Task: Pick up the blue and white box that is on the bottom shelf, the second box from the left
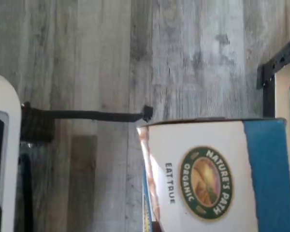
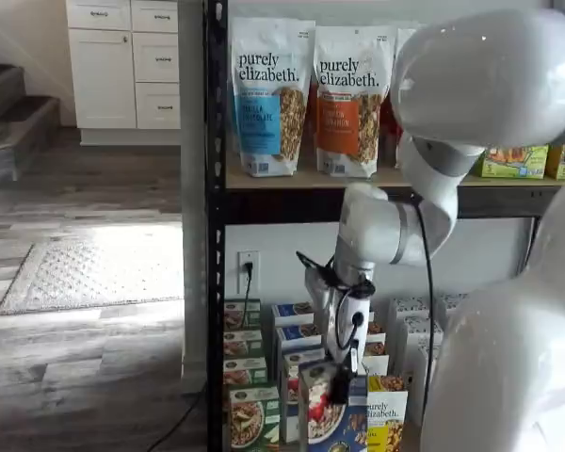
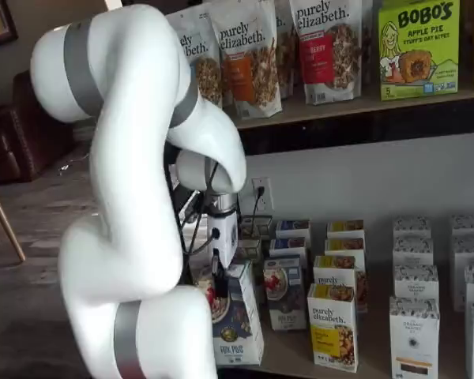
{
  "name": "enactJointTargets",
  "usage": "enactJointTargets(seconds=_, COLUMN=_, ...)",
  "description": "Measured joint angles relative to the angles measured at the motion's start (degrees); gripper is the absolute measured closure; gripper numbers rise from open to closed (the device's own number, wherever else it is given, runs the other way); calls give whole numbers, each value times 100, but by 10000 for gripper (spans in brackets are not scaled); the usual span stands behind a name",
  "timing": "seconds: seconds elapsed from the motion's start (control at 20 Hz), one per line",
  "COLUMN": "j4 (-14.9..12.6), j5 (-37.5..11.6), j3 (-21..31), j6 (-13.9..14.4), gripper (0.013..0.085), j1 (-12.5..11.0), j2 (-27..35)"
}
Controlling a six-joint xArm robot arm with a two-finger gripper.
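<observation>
Fingers of the white-bodied, black-fingered gripper are closed on the top edge of the blue and white box, a small upright cardboard cereal carton whose dark blue front carries a bowl of granola with red berries; in both shelf views the carton appears drawn forward, ahead of the neighbouring rows, at the front of the bottom shelf of the black metal-framed rack. The wrist view shows the box's white top panel with a round green organic seal, with floor behind it. By my reading, grasping is done and lifting out is in hand; the next move calls for a steady pull up and away from the rack without brushing the green carton just beside it or the yellow "purely elizabeth" box. Beyond the rack lie grey wood-plank flooring, a pale rug, white cabinets and stairs.
</observation>
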Motion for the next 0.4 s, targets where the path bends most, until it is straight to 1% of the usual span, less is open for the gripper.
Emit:
enactJointTargets(seconds=0.2, j4=94, j5=495, j3=70, j6=-4, gripper=530, j1=-20, j2=-617)
enactJointTargets(seconds=0.4, j4=57, j5=862, j3=62, j6=83, gripper=530, j1=-31, j2=-1014)
